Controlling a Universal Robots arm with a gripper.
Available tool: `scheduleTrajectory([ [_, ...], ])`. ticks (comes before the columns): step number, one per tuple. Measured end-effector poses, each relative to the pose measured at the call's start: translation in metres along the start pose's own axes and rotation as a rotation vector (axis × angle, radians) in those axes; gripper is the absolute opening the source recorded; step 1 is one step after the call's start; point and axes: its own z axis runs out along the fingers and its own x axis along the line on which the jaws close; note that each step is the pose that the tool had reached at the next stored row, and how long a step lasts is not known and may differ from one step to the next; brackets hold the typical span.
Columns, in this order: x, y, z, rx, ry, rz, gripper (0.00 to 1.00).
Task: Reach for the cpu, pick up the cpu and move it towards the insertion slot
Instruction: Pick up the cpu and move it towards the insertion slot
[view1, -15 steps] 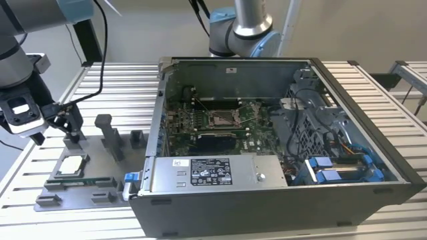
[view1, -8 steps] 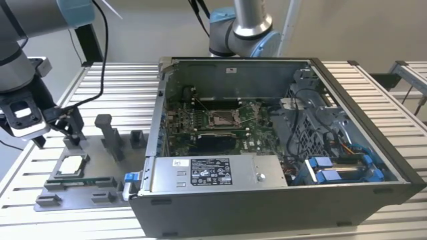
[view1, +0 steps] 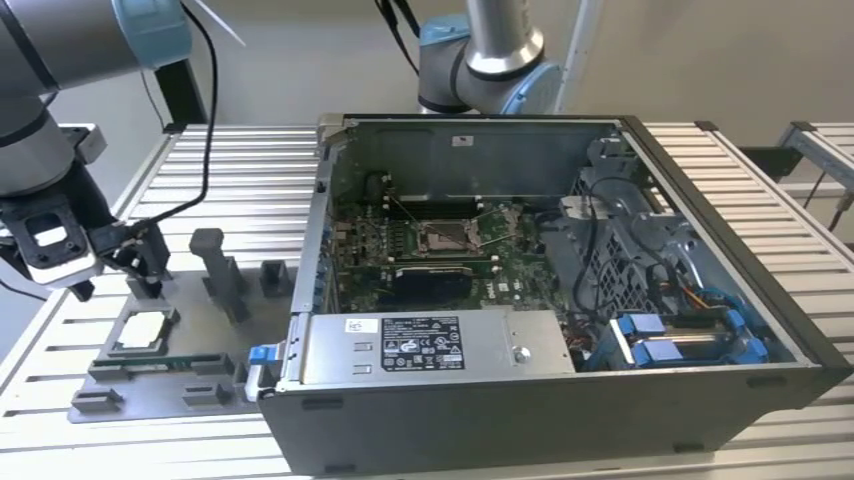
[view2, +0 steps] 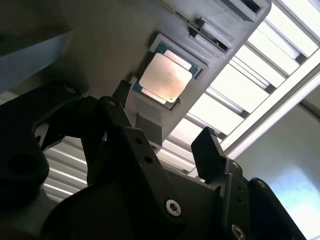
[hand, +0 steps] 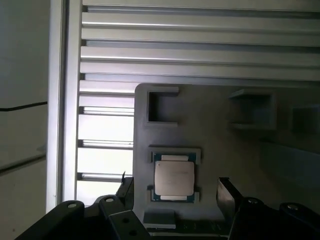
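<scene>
Slatted aluminium table (view1: 747, 190) fills the exterior view, with one open computer case (view1: 534, 420) at centre. One grey fixture plate (view1: 200, 350) lies at about 9 o'clock from the case, on the exterior view's left. One cpu (view1: 144, 330) sits flat in the plate, small and hard to make out. The gripper (view1: 134, 278) hangs just above it at 12 o'clock, its tips dark against the plate, and its arm (view1: 54, 60) is cut off by the frame edge. A second arm (view1: 481, 60) behind the case is also cut off. One insertion slot (view1: 447, 236) lies inside the case, well apart from the cpu.

Second wrist view: the cpu (view2: 165, 77) lies in its recess and the gripper (view2: 164, 111) is spread wide. Two fingers (view2: 210, 147) show, and the gripper body hides part of the plate.

First wrist view: the cpu (hand: 173, 180) lies between two fingers (hand: 225, 192), apart from both. The gripper (hand: 175, 187) is released and holds nothing. Two empty pockets (hand: 162, 107) show on the plate (hand: 210, 135), and a third at the edge is unclear.
</scene>
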Motion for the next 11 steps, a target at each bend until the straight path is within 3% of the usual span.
scheduleTrajectory([
  [11,0.0002,-0.0019,0.0167,-0.0001,0.0001,0.000,1.00],
])
